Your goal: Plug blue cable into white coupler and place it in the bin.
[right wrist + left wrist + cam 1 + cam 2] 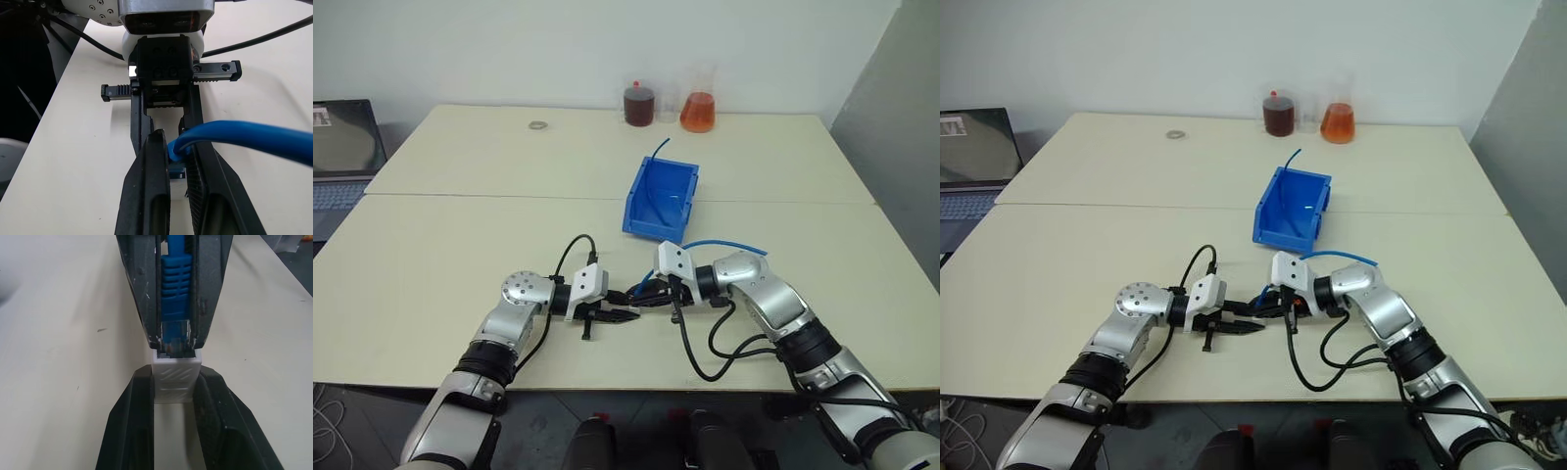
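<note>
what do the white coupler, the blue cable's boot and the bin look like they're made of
White coupler: probably matte moulded plastic, with raised diagonal ribs on its face.
Blue cable: ribbed boot looks like soft rubbery plastic; the plug tip is clear hard plastic; the jacket has a smooth sheen.
Bin: likely rigid glossy plastic, thin even walls.

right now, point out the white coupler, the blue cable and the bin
white coupler (pixel 176 377), left wrist view, its ribbed top face
blue cable (pixel 174 284), left wrist view, its ribbed boot
bin (pixel 652 219), left eye view, its front wall

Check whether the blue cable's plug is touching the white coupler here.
Touching. The left wrist view shows the blue cable with its clear plug tip sitting in the open mouth of the white coupler.
</note>
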`<act>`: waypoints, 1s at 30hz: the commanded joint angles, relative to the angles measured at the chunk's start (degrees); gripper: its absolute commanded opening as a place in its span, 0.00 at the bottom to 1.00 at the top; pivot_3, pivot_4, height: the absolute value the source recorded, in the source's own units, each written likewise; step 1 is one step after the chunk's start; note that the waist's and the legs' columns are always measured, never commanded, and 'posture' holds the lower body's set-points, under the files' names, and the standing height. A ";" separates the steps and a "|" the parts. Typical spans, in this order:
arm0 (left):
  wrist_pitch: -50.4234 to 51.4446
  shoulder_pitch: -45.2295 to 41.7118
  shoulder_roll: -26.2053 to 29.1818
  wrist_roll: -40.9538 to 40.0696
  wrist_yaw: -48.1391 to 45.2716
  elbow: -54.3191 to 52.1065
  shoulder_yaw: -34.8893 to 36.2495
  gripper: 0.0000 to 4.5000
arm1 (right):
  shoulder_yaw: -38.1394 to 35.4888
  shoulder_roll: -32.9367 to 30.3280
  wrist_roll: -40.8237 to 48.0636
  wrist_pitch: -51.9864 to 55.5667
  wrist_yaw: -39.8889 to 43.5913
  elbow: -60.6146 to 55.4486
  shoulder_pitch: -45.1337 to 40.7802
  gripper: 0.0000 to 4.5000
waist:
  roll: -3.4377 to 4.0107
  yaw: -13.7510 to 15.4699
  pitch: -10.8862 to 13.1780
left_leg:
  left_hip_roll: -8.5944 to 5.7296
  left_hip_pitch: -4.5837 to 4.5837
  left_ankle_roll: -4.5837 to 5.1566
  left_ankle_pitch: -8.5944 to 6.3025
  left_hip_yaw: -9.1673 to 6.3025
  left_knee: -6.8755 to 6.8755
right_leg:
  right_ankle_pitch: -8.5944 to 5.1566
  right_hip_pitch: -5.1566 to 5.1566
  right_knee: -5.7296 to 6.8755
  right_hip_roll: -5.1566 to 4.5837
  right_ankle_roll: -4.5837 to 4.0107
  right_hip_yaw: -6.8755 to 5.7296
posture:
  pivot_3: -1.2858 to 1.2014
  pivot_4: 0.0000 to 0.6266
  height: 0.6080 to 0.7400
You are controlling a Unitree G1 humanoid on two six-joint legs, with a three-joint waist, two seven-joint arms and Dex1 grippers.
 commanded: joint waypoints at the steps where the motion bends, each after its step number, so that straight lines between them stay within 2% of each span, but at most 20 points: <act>1: -0.27 0.34 -0.03 -0.42 -0.03 -2.60 0.51 0.17 | 2.12 0.33 -3.76 -2.11 -1.69 4.83 1.99 0.05 | 0.00 -0.05 -0.01 | 0.01 0.04 0.00 0.00 -0.01 0.00 | -0.02 0.00 0.03 0.02 0.03 0.01 | 0.52 0.24 1.00; 10: 0.00 0.24 0.43 -0.65 0.33 -2.80 0.55 0.17 | 2.97 1.69 -5.80 -5.97 -2.14 10.37 2.81 0.05 | -0.02 -0.34 -0.24 | 0.05 0.23 0.04 0.02 -0.05 0.00 | -0.04 0.04 0.21 0.13 -0.02 0.10 | 0.52 0.24 1.00; 18: 1.00 0.49 0.50 -1.01 0.34 -3.62 0.46 0.17 | 0.20 3.40 -3.90 -3.57 -2.71 13.33 2.22 0.05 | -0.02 -0.84 -0.43 | 0.11 0.58 0.06 0.03 -0.10 -0.07 | -0.08 0.31 0.23 0.25 -0.14 0.14 | 0.52 0.24 1.00; 20: 3.34 0.82 0.58 -2.45 0.34 -4.95 1.19 0.32 | -0.56 2.62 -3.83 -3.29 -2.70 12.18 2.30 0.05 | -0.02 -0.89 -0.43 | 0.11 0.87 0.06 0.03 -0.09 -0.14 | -0.12 0.56 0.21 0.25 -0.20 0.14 | 0.52 0.24 1.00; 23: 7.19 1.84 0.85 -4.31 1.64 -8.09 2.64 0.46 | -2.69 1.99 -2.18 0.04 -3.69 7.38 2.86 0.05 | -0.02 -1.20 -0.43 | 0.13 1.01 0.06 0.03 -0.11 -0.18 | -0.17 0.71 0.20 0.25 -0.27 0.13 | 0.52 0.24 1.00; 30: 21.80 10.97 4.71 -9.85 9.99 -26.55 9.17 0.80 | -13.98 4.09 9.37 21.98 -12.34 -12.32 2.73 0.05 | 0.02 -1.34 -0.26 | 0.18 0.90 0.05 0.02 -0.12 -0.22 | -0.18 0.61 0.19 0.25 -0.29 0.11 | 0.52 0.24 1.00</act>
